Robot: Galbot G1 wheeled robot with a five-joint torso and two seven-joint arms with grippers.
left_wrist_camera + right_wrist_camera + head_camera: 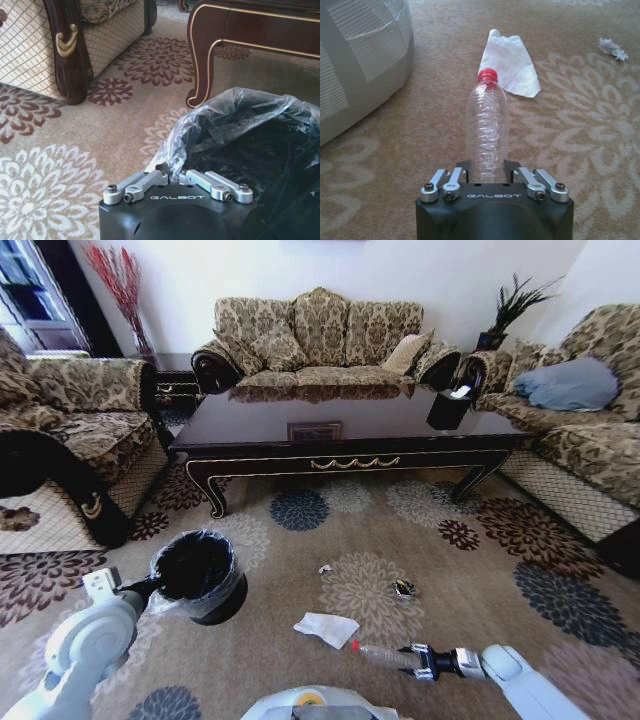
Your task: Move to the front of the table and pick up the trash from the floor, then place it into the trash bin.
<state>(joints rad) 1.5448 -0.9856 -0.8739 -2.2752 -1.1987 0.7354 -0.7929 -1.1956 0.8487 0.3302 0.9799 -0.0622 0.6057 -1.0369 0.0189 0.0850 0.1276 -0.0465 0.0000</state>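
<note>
Clear bottle (487,132) with right gripper (488,172) closing on its base, red cap pointing away; left gripper (171,176) pinches bin bag (200,125).

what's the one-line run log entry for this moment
left pincer: shut on trash bin | right pincer: closing on bottle | paper: on floor

**Right arm low, left gripper clamped**

The left arm reached forward at the robot's left, its gripper (172,176) pinched shut on the trash bin's (200,575) bag rim. The right gripper (487,175) was extended low, fingers closing around the bottle (487,130) base.
</note>
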